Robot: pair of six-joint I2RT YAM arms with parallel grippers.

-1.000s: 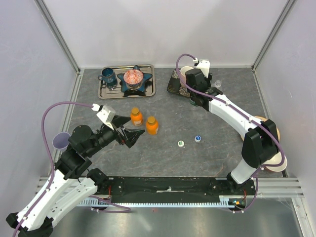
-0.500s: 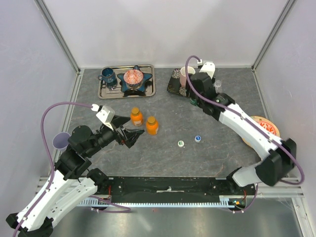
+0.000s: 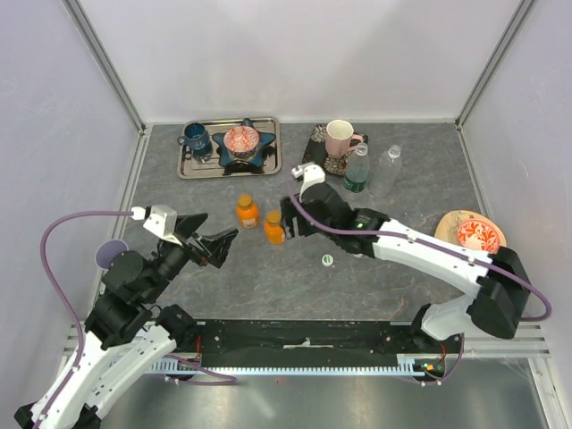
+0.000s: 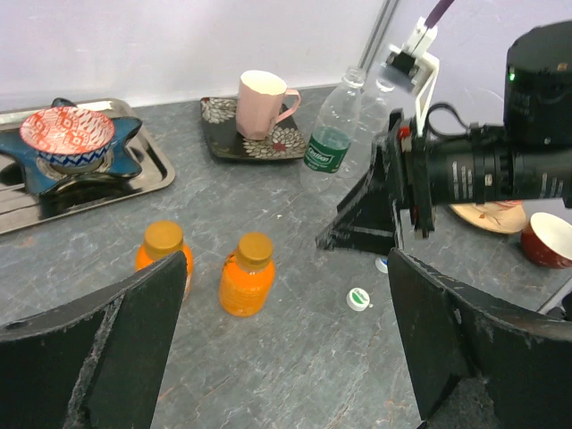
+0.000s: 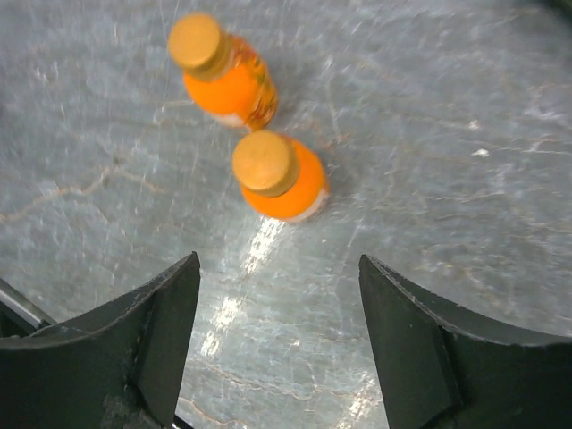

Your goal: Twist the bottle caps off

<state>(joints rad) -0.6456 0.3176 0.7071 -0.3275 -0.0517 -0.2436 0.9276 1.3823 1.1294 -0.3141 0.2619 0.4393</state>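
Two short orange bottles point(image 3: 247, 213) point(image 3: 273, 229) stand side by side mid-table, orange caps point(image 5: 197, 42) point(image 5: 264, 163) on. My right gripper point(image 3: 288, 222) is open and empty, hovering right beside the nearer orange bottle point(image 5: 281, 188). My left gripper point(image 3: 222, 229) is open and empty, to the left of both bottles point(image 4: 248, 277). A white-and-green cap point(image 3: 328, 260) lies loose on the table; a blue cap point(image 4: 382, 264) peeks out under the right arm. The green-tinted bottle point(image 3: 357, 170) and the clear bottle point(image 3: 390, 161) stand capless at the back.
A pink mug point(image 3: 340, 137) sits on a dark patterned plate point(image 3: 316, 147) at the back. A metal tray point(image 3: 198, 165) holds a blue mug and a star dish with a bowl. A patterned plate point(image 3: 471, 232) lies far right, a purple cup point(image 3: 112, 253) far left.
My right arm has swung from the back by the mug forward and left, over to the orange bottles. My left gripper has drawn back to the left, away from them.
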